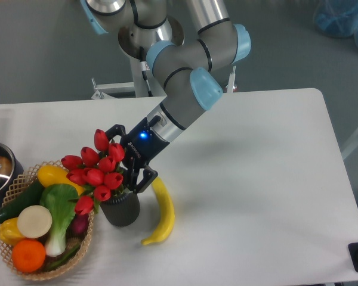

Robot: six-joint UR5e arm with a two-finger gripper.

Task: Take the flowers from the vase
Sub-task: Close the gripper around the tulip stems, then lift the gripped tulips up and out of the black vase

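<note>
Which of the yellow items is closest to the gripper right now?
The banana lying on the table right of the vase, just below the gripper. The other yellow pieces sit in the wicker basket, farther left.

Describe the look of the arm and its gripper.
The arm has silver-grey tubular links with light blue caps on the joints. A small red-and-white sticker sits on the column behind it. The gripper is black, with two black fingers and a lit blue light on its body.

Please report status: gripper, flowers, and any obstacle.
Gripper open, at the tulip bunch. Tulips in the dark vase, not gripped. Banana beside the vase.
</note>
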